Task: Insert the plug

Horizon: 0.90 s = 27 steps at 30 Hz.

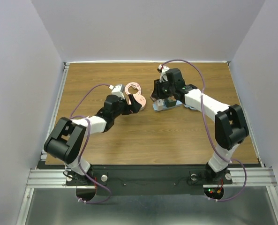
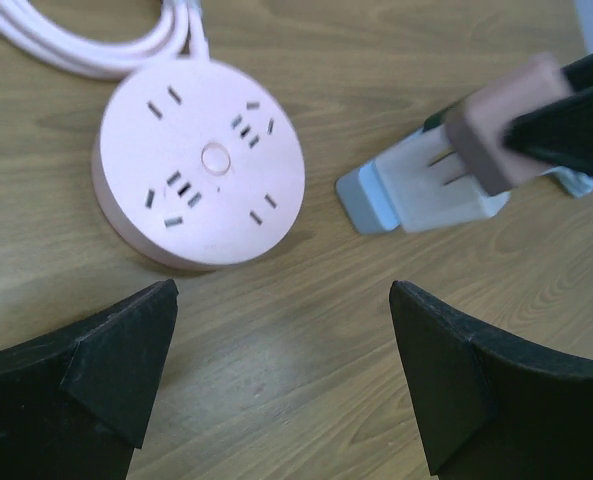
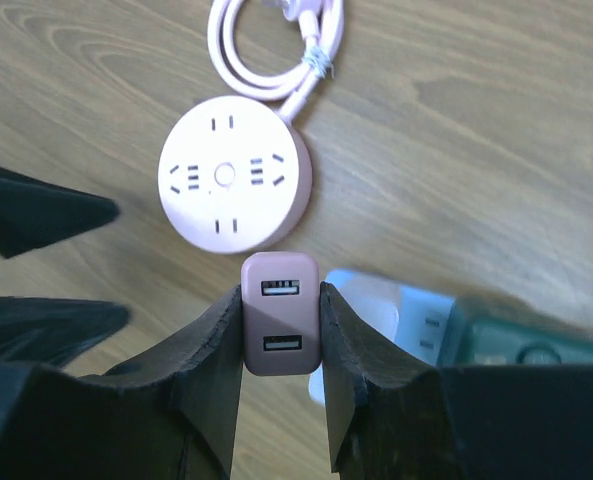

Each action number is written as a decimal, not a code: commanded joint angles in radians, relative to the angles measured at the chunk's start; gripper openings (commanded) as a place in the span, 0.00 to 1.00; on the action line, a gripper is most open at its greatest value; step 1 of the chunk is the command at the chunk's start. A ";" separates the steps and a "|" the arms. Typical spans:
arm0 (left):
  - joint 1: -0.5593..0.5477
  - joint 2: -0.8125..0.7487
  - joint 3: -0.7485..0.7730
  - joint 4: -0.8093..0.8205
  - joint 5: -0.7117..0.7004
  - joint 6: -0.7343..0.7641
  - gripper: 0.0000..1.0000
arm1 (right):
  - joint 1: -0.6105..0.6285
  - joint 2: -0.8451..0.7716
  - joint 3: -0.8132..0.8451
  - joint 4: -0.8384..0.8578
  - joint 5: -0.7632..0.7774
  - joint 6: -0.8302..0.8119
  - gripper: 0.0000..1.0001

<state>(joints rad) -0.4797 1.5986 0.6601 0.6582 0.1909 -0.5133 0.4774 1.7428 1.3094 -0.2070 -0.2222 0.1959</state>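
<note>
A pink plug block (image 3: 281,330) with two USB ports on its back is clamped between the fingers of my right gripper (image 3: 281,292), which is shut on it. In the left wrist view the plug (image 2: 501,130) hangs above the table with its two metal prongs pointing down and to the left. A round pink socket (image 2: 201,160) lies flat on the wood, to the left of the plug and apart from it. My left gripper (image 2: 281,300) stands open and empty just short of the socket (image 1: 138,100). My right gripper (image 1: 158,93) hovers to the socket's right.
A white and blue power strip (image 2: 416,195) lies on the table under the held plug, with a green part (image 3: 521,340) on it. The socket's pink cable (image 3: 276,60) is coiled behind it. White walls enclose the wooden table (image 1: 153,140).
</note>
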 commanded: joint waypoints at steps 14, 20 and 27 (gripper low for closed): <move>0.168 -0.272 -0.088 -0.098 -0.059 0.068 0.99 | 0.078 0.265 0.263 0.057 -0.059 -0.185 0.01; 0.173 -0.278 -0.096 -0.103 -0.057 0.075 0.99 | 0.095 0.311 0.304 0.060 -0.009 -0.240 0.00; 0.174 -0.281 -0.105 -0.106 -0.053 0.079 0.99 | 0.099 0.334 0.330 0.066 0.015 -0.246 0.01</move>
<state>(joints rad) -0.3119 1.3567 0.5743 0.5373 0.1314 -0.4530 0.5701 2.0731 1.5929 -0.1921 -0.2359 -0.0273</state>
